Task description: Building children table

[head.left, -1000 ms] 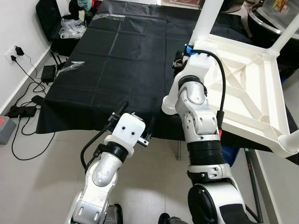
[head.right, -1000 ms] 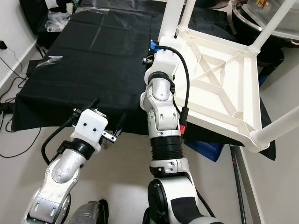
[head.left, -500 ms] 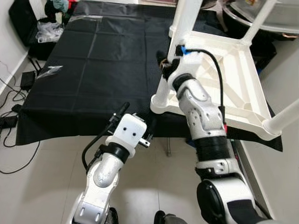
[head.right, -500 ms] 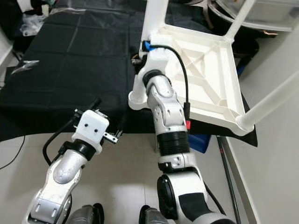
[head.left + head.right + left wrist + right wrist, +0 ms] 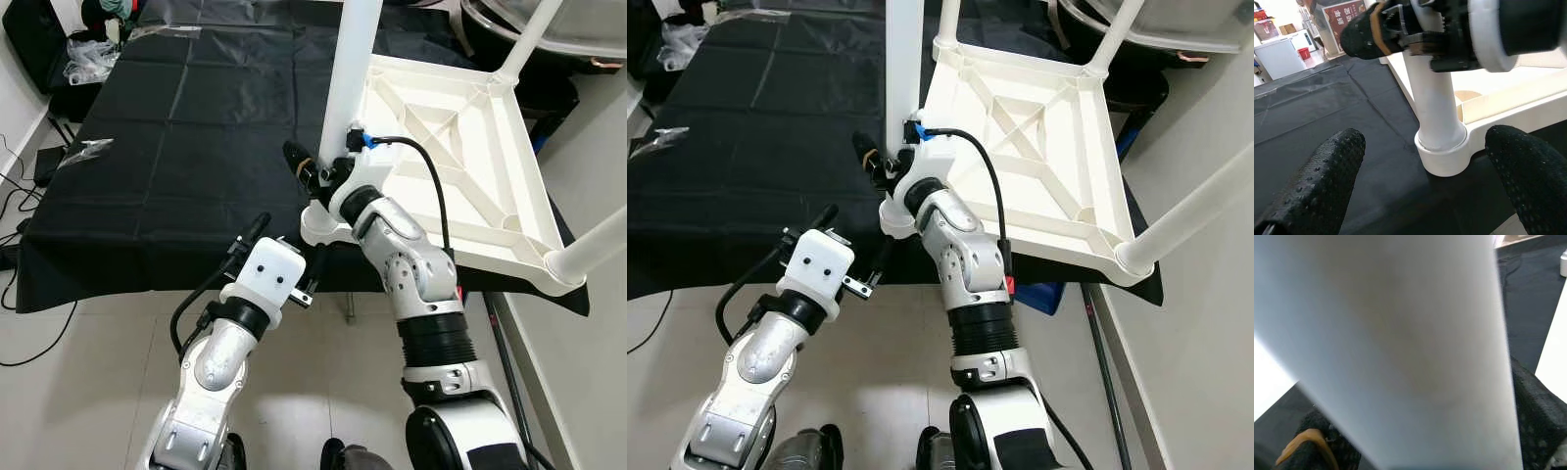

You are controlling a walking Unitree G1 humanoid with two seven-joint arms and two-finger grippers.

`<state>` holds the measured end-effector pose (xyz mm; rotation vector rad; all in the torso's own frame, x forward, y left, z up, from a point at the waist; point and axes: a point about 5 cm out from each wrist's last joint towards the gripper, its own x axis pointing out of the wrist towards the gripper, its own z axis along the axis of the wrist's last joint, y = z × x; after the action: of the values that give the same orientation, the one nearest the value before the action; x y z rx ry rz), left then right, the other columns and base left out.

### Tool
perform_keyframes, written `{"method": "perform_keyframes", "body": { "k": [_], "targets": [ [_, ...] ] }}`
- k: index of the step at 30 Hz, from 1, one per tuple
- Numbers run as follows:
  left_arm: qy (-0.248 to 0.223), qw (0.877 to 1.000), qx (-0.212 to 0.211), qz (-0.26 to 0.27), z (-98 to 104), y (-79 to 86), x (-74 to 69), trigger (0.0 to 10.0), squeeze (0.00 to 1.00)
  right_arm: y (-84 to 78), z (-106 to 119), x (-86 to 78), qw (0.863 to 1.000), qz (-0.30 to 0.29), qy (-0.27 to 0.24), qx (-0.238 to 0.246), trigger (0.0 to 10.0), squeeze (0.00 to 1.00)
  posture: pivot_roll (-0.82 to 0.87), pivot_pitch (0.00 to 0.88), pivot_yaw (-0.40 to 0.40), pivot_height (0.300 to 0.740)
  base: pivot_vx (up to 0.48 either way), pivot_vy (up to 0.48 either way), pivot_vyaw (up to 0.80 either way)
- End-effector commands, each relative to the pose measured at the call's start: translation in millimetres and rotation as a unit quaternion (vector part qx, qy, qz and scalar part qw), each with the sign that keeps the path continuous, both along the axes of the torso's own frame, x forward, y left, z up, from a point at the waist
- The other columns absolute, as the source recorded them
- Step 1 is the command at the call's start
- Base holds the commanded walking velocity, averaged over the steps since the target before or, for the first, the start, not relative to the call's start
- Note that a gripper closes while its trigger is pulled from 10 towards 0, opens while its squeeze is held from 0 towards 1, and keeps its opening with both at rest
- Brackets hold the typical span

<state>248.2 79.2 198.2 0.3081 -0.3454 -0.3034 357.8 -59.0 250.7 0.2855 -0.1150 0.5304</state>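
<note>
Two right fingers [image 5: 306, 168] clamped around white table leg [image 5: 351, 69]; left fingers [image 5: 1327, 171] spread, empty.

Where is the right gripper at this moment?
In the left eye view, the right gripper clasps the near table leg just above its corner socket on the upturned white tabletop, over the black cloth.

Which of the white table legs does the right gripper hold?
The near-left leg, standing in the corner socket nearest the robot's left gripper. The right gripper is closed on it; the other legs are untouched.
</note>
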Motion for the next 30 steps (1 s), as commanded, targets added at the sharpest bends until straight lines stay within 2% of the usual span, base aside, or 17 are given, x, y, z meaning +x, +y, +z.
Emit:
{"method": "perform_keyframes", "body": {
  "k": [1,7,8,11,15,16,17,21,23,25,26,29,30],
  "targets": [
    [0.006,1.000,-0.002,-0.004,-3.7,-3.2,-1.5,10.0,0.00,6.2,-5.3,-8.2,0.999,0.037,-0.002,-0.009,10.0,0.00,0.16,0.192,-0.090,0.740,0.000,0.000,0.00],
    [0.007,1.000,-0.004,-0.003,-4.2,-3.3,-1.5,10.0,0.00,-1.9,-8.7,-15.3,0.999,0.045,-0.011,0.001,10.0,0.00,0.16,0.193,-0.089,0.740,0.000,0.000,0.00],
    [0.007,1.000,-0.003,-0.003,-4.8,-3.2,-1.3,10.0,0.00,-10.4,-10.4,-16.4,0.999,0.029,-0.012,0.014,10.0,0.00,0.15,0.194,-0.088,0.740,0.000,0.000,0.00],
    [0.007,1.000,-0.003,-0.003,-4.8,-3.2,-1.3,10.0,0.00,-10.4,-10.4,-16.4,0.999,0.029,-0.012,0.014,10.0,0.00,0.15,0.194,-0.088,0.740,0.000,0.000,0.00],
    [0.007,1.000,-0.002,-0.005,-5.5,-3.2,0.4,10.0,0.00,-37.9,-24.3,-25.9,0.998,0.042,-0.029,-0.036,10.0,0.00,0.15,0.188,-0.081,0.740,0.000,0.000,0.00],
    [0.007,1.000,-0.002,-0.005,-5.5,-3.2,0.4,10.0,0.00,-37.9,-24.3,-25.9,0.998,0.042,-0.029,-0.036,10.0,0.00,0.15,0.188,-0.081,0.740,0.000,0.000,0.00],
    [0.006,1.000,-0.002,-0.005,-5.6,-2.9,0.8,10.0,0.00,-45.1,-27.4,-28.5,0.998,0.041,-0.029,-0.037,10.0,0.00,0.15,0.184,-0.081,0.740,0.000,0.000,0.00],
    [0.006,1.000,-0.002,-0.004,-5.7,-2.6,1.1,10.0,0.00,-49.2,-28.9,-30.2,0.998,0.042,-0.027,-0.035,10.0,0.00,0.15,0.184,-0.081,0.740,0.000,0.000,0.00],
    [0.008,1.000,0.000,-0.004,-7.6,-1.5,2.3,10.0,0.00,-68.3,-36.8,-38.7,0.997,0.060,-0.023,-0.033,10.0,0.00,0.14,0.179,-0.076,0.740,0.000,0.000,0.00],
    [0.008,1.000,0.000,-0.004,-7.6,-1.5,2.3,10.0,0.00,-68.3,-36.8,-38.7,0.997,0.060,-0.023,-0.033,10.0,0.00,0.14,0.179,-0.076,0.740,0.000,0.000,0.00],
    [0.009,1.000,0.001,-0.004,-8.7,-1.3,3.1,10.0,0.00,-79.0,-42.0,-41.6,0.997,0.057,-0.020,-0.042,10.0,0.00,0.14,0.174,-0.072,0.740,0.000,0.000,0.00],
    [0.010,1.000,0.002,-0.004,-9.6,-1.1,3.8,10.0,0.00,-85.9,-45.4,-43.5,0.997,0.054,-0.018,-0.049,10.0,0.00,0.14,0.171,-0.072,0.740,0.000,0.000,0.00],
    [0.012,1.000,0.002,-0.005,-10.5,-1.4,4.4,10.0,0.00,-97.9,-51.9,-43.5,0.998,0.020,-0.007,-0.065,10.0,0.00,0.13,0.167,-0.069,0.740,0.000,0.000,0.00]
  ]
}}
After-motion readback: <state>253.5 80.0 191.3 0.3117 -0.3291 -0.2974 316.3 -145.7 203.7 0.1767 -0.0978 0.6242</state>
